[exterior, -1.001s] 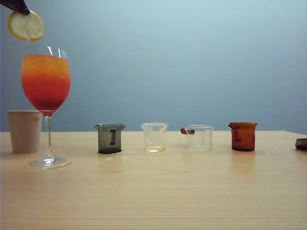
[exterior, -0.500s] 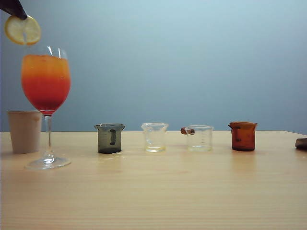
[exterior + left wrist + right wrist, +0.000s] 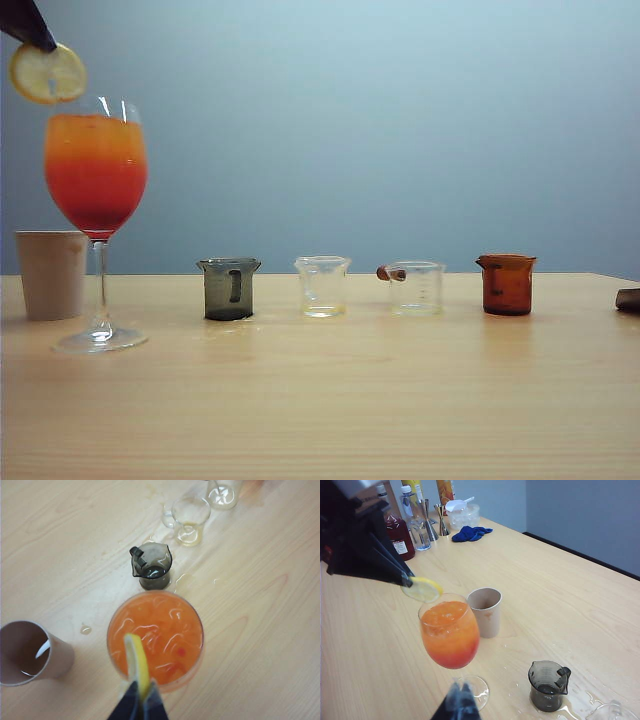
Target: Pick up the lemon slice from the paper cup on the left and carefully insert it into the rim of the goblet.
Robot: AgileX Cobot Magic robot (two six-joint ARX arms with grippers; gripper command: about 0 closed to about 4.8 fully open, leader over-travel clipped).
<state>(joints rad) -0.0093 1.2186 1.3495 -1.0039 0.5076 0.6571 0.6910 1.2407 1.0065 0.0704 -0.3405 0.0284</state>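
On wood, the left claw (image 3: 140,699) pinches the lemon slice (image 3: 136,662) above the goblet (image 3: 155,639) of orange drink; right claw (image 3: 460,700) pressed together.

Looks like a drink-mixing test bench set up as a bar: pale wooden table (image 3: 320,400) against a plain blue-grey wall (image 3: 400,120), small measuring beakers (image 3: 415,288) in a row, syrup and water bottles (image 3: 400,537), metal jiggers (image 3: 430,527), a blue cloth (image 3: 470,532).

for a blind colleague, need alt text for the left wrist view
The left gripper holds a thin yellow lemon slice edge-on over the clear goblet of orange drink. A beige paper cup and a small grey glass beaker stand nearby.
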